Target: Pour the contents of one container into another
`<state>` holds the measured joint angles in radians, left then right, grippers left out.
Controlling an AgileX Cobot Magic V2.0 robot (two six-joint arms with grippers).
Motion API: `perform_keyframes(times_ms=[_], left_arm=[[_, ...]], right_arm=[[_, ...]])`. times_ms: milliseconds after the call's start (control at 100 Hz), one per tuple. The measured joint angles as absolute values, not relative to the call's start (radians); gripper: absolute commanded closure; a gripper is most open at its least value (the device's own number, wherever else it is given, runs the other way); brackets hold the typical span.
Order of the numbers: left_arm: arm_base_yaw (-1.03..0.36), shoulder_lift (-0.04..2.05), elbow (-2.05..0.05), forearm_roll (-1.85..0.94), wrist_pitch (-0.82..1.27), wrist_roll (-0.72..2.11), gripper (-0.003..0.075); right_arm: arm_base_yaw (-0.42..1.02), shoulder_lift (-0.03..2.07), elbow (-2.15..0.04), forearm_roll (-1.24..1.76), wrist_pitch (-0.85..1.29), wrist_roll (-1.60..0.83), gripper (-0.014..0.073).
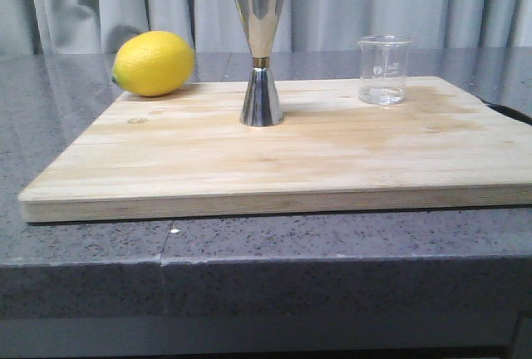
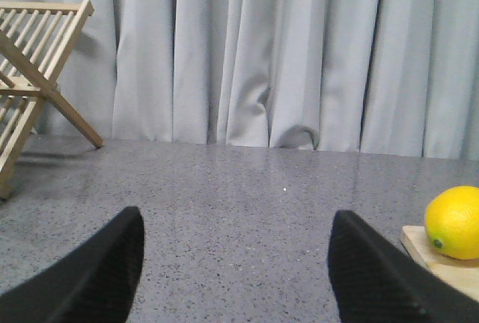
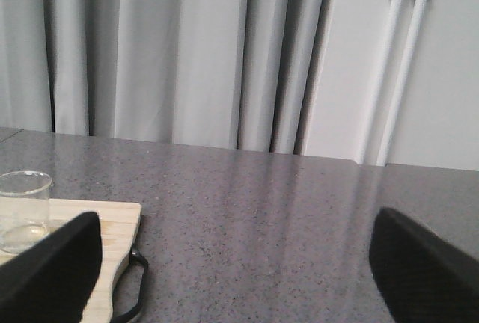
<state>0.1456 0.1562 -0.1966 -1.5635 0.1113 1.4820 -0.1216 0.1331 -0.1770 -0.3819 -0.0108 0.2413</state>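
Observation:
A small clear glass beaker (image 1: 384,69) with faint white marks stands at the back right of the wooden board (image 1: 274,159), holding a little clear liquid. The right wrist view shows the beaker (image 3: 24,211) too. The tall steel hourglass jigger (image 1: 260,53) with a gold band stands upright at the board's back middle. Neither gripper shows in the front view. My left gripper (image 2: 235,222) is open over bare grey counter, left of the board. My right gripper (image 3: 235,226) is open over counter, right of the board, empty.
A yellow lemon (image 1: 154,63) lies at the board's back left corner, and the left wrist view also shows the lemon (image 2: 453,222). A wooden folding rack (image 2: 34,76) stands far left. The board has a black handle (image 3: 131,285) on its right end. Grey curtains hang behind.

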Motion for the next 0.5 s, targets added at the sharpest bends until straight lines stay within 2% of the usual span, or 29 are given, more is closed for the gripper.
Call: perform_keyframes(times_ms=[90,170,290,330,500], left_arm=[[0.146,0.15,-0.172,-1.564,0.122,1.482,0.0409],[0.146,0.15,-0.148,-1.564,0.141,1.482,0.0517],[0.146,0.15,-0.124,-1.564,0.152,1.482,0.0742],[0.146,0.15,-0.12,-1.564,0.152,1.482,0.074],[0.146,0.15,-0.119,-1.566,0.155,1.482,0.0739]], right_arm=[[-0.122,0.11,-0.174,-0.382,-0.019,0.241,0.0097],[-0.119,0.106,-0.174,-0.382,-0.02,0.241,0.0286],[-0.094,0.106,-0.174,-0.382,-0.02,0.241,0.0576],[-0.079,0.106,-0.174,-0.382,-0.019,0.241,0.0664],[-0.05,0.106,-0.174,-0.381,-0.019,0.241,0.0669]])
